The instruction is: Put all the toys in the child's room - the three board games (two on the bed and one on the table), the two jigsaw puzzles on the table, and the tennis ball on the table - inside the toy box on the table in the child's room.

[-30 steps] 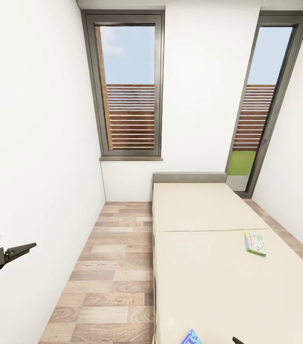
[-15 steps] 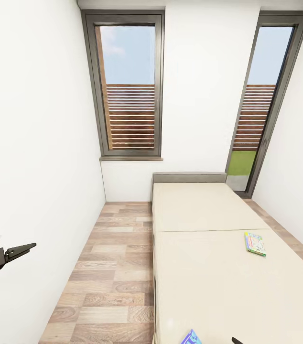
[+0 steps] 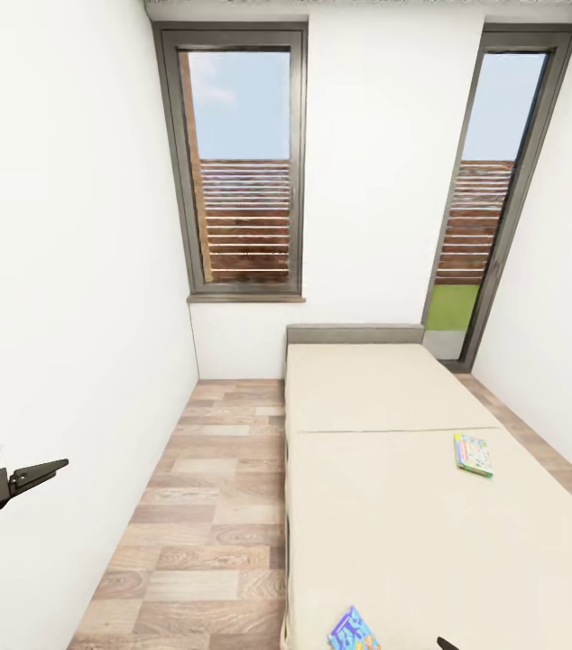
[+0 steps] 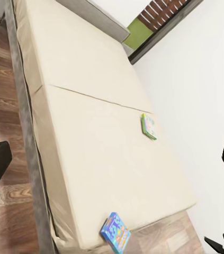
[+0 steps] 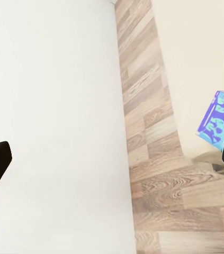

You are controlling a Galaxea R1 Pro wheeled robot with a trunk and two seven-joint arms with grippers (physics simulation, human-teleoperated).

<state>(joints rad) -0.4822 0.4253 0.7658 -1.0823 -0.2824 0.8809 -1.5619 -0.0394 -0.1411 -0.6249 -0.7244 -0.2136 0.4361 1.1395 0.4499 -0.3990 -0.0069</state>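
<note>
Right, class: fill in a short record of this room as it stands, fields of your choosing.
Place: bedroom with wood floor
Bed: beige mattress, low grey headboard
Blue board game: flat near the bed's foot
Green-edged board game: flat, further up the bed, wall side
Left hand: empty, in the air beside the left wall
Windows: two, tall

The whole head view shifts: the camera has moved, not the room. The bed (image 3: 385, 506) now sits a touch further left and higher in frame, and more of its near end shows. The pale green-edged game (image 3: 473, 454) on the mattress rides a little up and left of where it appeared. The blue game (image 3: 353, 629) at the near edge, only a corner a second ago, now shows much more of its cover. Both windows lean slightly differently too
</note>
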